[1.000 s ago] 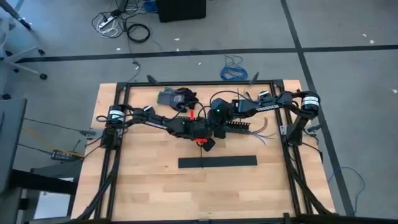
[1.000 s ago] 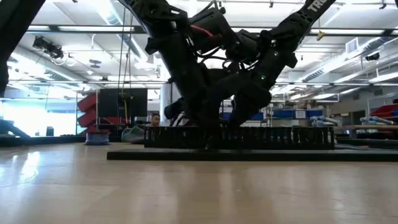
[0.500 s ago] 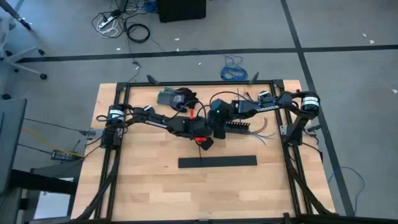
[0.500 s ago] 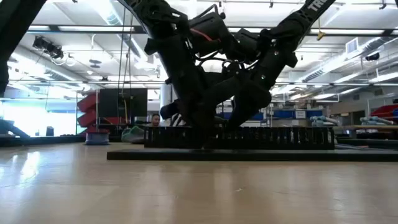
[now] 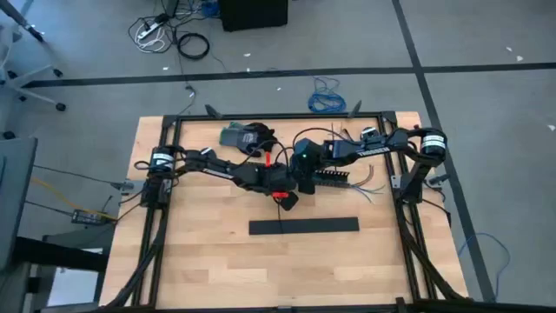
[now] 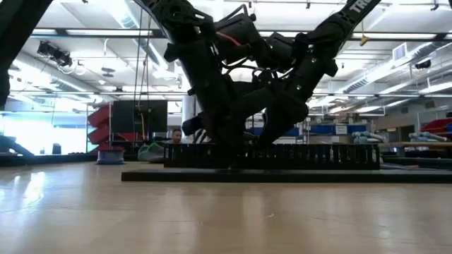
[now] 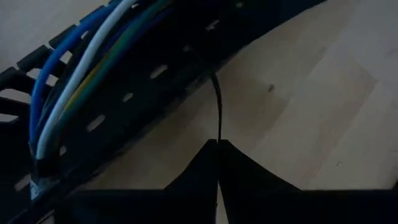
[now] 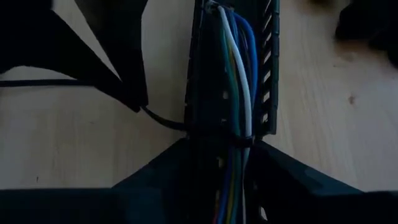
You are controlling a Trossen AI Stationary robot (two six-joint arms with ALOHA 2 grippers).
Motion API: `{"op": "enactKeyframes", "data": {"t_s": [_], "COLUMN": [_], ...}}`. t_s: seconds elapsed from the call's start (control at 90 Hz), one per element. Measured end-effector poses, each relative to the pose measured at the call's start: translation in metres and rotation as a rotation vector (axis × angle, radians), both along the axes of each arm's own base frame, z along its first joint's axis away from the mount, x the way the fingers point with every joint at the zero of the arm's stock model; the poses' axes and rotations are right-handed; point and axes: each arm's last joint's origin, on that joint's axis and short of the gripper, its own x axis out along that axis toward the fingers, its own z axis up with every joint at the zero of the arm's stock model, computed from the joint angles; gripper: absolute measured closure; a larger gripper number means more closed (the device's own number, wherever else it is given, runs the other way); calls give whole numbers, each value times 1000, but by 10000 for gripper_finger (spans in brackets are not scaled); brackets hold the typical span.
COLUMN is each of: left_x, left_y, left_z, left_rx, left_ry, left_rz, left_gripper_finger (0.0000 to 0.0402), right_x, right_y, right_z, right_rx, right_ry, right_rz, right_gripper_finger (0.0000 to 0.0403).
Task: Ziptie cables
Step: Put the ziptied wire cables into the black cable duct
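The cables [image 8: 236, 74], blue, white and green wires, lie along the inside of a black slotted duct [image 5: 334, 179], and their ends fan out past its right end [image 5: 369, 183]. A thin black ziptie [image 7: 217, 106] runs from the duct's near wall to my left gripper [image 5: 284, 198], which is shut on it. Its band crosses the wires [image 8: 239, 142]. My right gripper [image 5: 310, 181] straddles the duct's left part from above, one finger on each side. My left gripper pinches the ziptie's free tail [image 7: 217, 138] between its two fingertips, close beside the duct's near side. The strip curves from the fingertips to the duct, just above the tabletop. My right gripper clasps the duct's two slotted walls [image 8: 189, 140], one finger outside each, coming from above and lying across the duct. The duct rests on the table with the wires inside it.
A wide flat black bar [image 5: 304, 226] lies on the wood nearer the front edge. A dark grey object [image 5: 245, 136] sits at the far edge. A bright blue cable coil [image 5: 328, 96] lies on the floor beyond the table. Bare wood stretches toward the near edge.
My left gripper has shifted slightly toward the table's left, still shut on the ziptie's tail. The duct, the wires and my right gripper have stayed where they were.
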Motion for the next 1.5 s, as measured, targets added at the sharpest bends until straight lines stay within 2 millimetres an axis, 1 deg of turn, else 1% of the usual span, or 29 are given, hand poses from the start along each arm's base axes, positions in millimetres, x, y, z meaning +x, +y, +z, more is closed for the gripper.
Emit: {"op": "enactKeyframes", "data": {"t_s": [0.444, 0.6, 0.744, 1.033, 1.344, 1.5], "left_x": [1, 1, 1, 2, 1, 1], "left_y": [2, 2, 2, 2, 1, 1], "left_z": [1, 1, 1, 1, 1, 1], "left_rx": [-8, -8, -8, -9, -9, -9], "left_ry": [-14, -11, -11, -17, -16, -15], "left_rz": [-6, -6, -7, -8, -9, -8], "left_gripper_finger": [401, 401, 401, 401, 401, 401], "right_x": [0, -2, -4, -4, -2, -1], "right_y": [0, 0, 1, 1, 1, 1], "right_z": [1, 5, 9, 10, 11, 12], "right_rx": [-10, -19, -27, -11, -28, -41], "right_ry": [-5, -8, -13, -20, -42, -46], "right_rz": [13, 22, 20, 42, 50, 48], "right_gripper_finger": [248, 238, 219, 186, 107, 84]}}
